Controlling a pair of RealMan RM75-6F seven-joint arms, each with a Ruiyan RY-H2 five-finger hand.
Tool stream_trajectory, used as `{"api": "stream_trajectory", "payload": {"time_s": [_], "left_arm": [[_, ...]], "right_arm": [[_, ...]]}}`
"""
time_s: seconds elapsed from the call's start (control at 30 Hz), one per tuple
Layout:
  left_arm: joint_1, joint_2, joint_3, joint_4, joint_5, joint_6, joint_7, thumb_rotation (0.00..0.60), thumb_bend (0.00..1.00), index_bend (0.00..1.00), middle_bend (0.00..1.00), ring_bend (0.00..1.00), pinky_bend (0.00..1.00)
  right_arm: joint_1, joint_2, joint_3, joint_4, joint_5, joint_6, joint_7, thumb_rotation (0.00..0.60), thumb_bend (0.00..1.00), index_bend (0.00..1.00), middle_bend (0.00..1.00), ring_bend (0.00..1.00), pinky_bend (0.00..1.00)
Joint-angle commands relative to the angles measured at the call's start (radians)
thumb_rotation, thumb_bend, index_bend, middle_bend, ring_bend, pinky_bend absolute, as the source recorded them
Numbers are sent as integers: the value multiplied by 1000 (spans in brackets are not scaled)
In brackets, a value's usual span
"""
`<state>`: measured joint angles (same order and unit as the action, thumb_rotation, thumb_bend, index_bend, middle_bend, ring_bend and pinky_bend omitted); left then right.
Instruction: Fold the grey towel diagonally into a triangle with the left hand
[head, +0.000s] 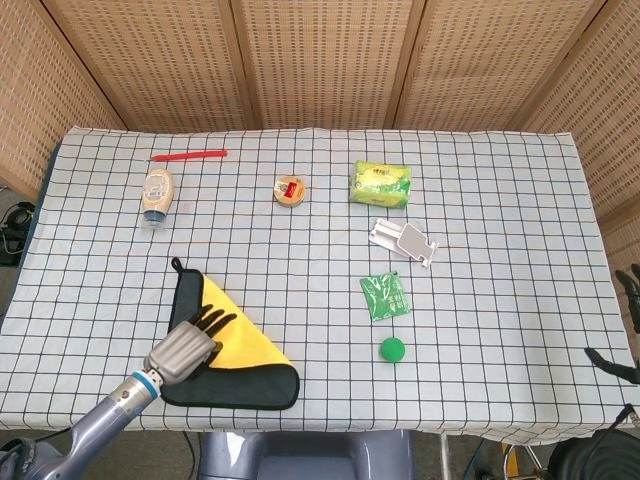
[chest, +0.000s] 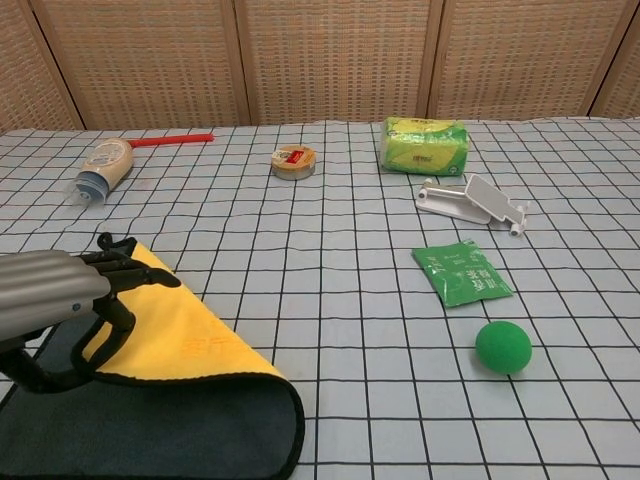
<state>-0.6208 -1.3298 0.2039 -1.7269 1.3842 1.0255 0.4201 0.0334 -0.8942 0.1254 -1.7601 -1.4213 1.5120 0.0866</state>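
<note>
Grey and yellow, the towel (head: 235, 355) lies at the table's seven o'clock, folded over so its yellow underside faces up as a triangle. The left hand (head: 185, 347) pinches the folded corner, its fingers (chest: 128, 276) curled over the cloth; the palm hides the exact grip, and the arm (head: 100, 420) runs off the bottom edge. At four o'clock sits a green ball (head: 392, 349). The right hand is barely visible at the right edge; whether it is open cannot be told.
</note>
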Motion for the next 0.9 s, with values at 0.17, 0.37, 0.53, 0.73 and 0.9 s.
{"api": "stream_trajectory", "payload": {"time_s": [0.17, 0.37, 0.53, 0.73, 0.9], "left_arm": [[34, 24, 31, 5, 57, 7, -37, 600, 557, 660, 0, 0, 0], [56, 40, 50, 3, 96, 12, -37, 600, 557, 658, 0, 0, 0], [73, 50, 66, 4, 123, 11, -17, 600, 560, 658, 0, 0, 0], [92, 61, 75, 12, 144, 8, 19, 600, 563, 658, 0, 0, 0], [107, 69, 83, 25, 163, 8, 30, 600, 563, 658, 0, 0, 0]], "right_arm": [[-4, 4, -1, -3, -7, 9, 8, 600, 0, 44, 0, 0, 0], [-6, 6, -3, -5, -11, 13, 10, 600, 0, 43, 0, 0, 0], [-7, 6, -5, -6, -15, 15, 11, 600, 0, 44, 0, 0, 0], [-7, 7, -5, -6, -15, 16, 11, 600, 0, 44, 0, 0, 0], [-7, 6, -6, -7, -17, 16, 9, 600, 0, 43, 0, 0, 0]]}}
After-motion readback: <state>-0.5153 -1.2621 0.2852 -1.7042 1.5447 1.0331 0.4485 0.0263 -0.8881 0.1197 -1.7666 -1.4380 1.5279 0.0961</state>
